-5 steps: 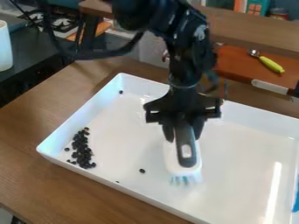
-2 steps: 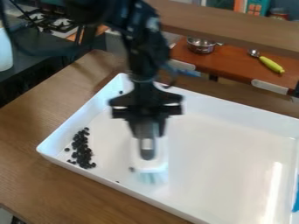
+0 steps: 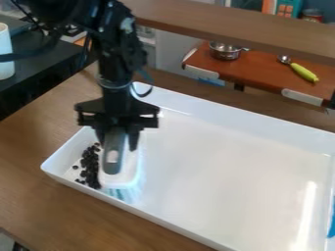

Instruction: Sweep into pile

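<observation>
While the black two-finger gripper (image 3: 118,141) hangs over the left part of the large white rectangular tray (image 3: 229,147), its jaws are clamped on the white brush with a grey handle (image 3: 112,167), one on either side of the handle. The brush's long axis runs almost straight up and down the view, leaning a little: the grey handle slants from between the jaws toward the tray's near wall, and the pale bluish bristles (image 3: 124,193) point downward at the lower end. Relative to the jaws, the top of the handle lies between them, while the broad white body and the bristles extend below them, on the viewer's side. Just beside the body, on its left in the view, is the pile of small black round pieces (image 3: 87,164), inside the tray near its left corner; whether brush and pieces touch, I cannot tell. The tray rests on the brown wooden tabletop (image 3: 29,147). Behind, a silver metal pot (image 3: 225,50) stands on a reddish-brown surface (image 3: 262,73).
</observation>
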Controlling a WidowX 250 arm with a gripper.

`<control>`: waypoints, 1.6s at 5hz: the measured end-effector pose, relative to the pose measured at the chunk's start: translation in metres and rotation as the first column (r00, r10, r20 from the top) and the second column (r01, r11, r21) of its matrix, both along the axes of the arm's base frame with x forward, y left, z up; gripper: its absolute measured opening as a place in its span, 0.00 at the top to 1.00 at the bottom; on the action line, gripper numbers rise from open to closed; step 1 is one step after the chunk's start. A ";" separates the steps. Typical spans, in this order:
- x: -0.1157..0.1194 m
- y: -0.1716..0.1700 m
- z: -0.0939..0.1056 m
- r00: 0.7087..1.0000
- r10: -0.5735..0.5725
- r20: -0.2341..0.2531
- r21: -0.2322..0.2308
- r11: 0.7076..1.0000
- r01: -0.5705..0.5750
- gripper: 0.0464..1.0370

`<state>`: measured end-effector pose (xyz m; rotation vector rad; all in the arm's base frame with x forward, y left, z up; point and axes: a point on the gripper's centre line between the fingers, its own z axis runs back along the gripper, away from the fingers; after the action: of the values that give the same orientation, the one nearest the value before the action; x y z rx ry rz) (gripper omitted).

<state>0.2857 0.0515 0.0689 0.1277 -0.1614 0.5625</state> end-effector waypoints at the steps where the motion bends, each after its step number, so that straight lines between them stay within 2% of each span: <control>1: -0.004 0.008 0.008 0.999 -0.033 0.009 0.028 0.999 0.033 0.55; 2: 0.002 -0.019 0.028 0.996 -0.068 0.055 -0.002 0.998 0.068 0.55; 3: 0.024 -0.061 0.057 0.986 -0.113 0.126 -0.047 0.992 0.119 0.55; 4: 0.041 -0.097 0.070 0.985 -0.124 0.118 -0.066 0.989 0.132 0.55; 5: 0.054 -0.144 0.073 0.982 -0.166 0.089 -0.099 0.980 0.175 0.55; 6: 0.056 -0.192 0.063 0.971 -0.226 0.077 -0.094 0.968 0.233 0.55; 7: 0.057 -0.209 0.042 0.968 -0.244 0.064 -0.054 0.967 0.247 0.55; 8: 0.061 -0.207 0.026 0.967 -0.239 0.083 -0.015 0.970 0.241 0.55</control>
<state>0.3463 -0.1558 0.0949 0.0598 -0.2452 0.3273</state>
